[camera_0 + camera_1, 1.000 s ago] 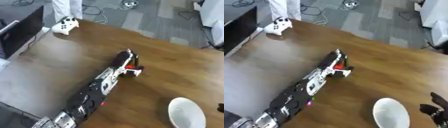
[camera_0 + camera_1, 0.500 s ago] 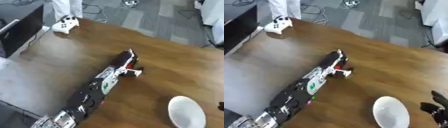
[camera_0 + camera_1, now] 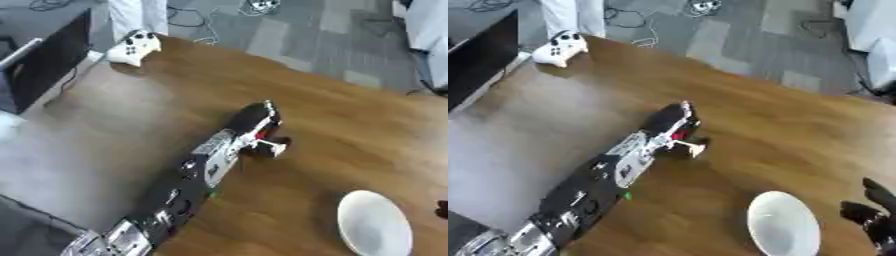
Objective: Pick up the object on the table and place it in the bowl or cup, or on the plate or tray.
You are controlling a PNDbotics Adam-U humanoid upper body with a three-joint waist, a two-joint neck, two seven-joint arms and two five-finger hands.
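Wooden table [image 3: 350, 125] is the landmark, runs askew in both views. Left arm [image 3: 188, 185] comes in from table's near-left corner and stretches diagonally toward table middle, black with silver and white parts, small green light on the forearm. Left hand [image 3: 254, 120] sits at about table center, palm down, black back of hand facing up. Under and beside it, a small object [image 3: 267, 145], red and white bits showing, white piece sticking out to the right, touching tabletop; too small to name. Left hand's fingers look curled down over the object, seems to be closed round it, but contact under the palm is hidden. Object is on the table, mid-table, not in the bowl. White bowl [image 3: 782, 225] lies on the table near its front-right edge, well apart from the object, tilted look only from camera angle, nothing on it. Right hand [image 3: 872, 212] shows at the table's near-right corner, just beside the bowl, dark fingers pointing up and relaxed, spread a bit, holding nothing. White game controller [image 3: 131, 47] rests at the table's far-left corner, well apart from the left hand. Dark monitor [image 3: 48, 60] stands off the table's left edge. Grey carpet floor [image 3: 332, 30] with cables beyond the table's far edge.
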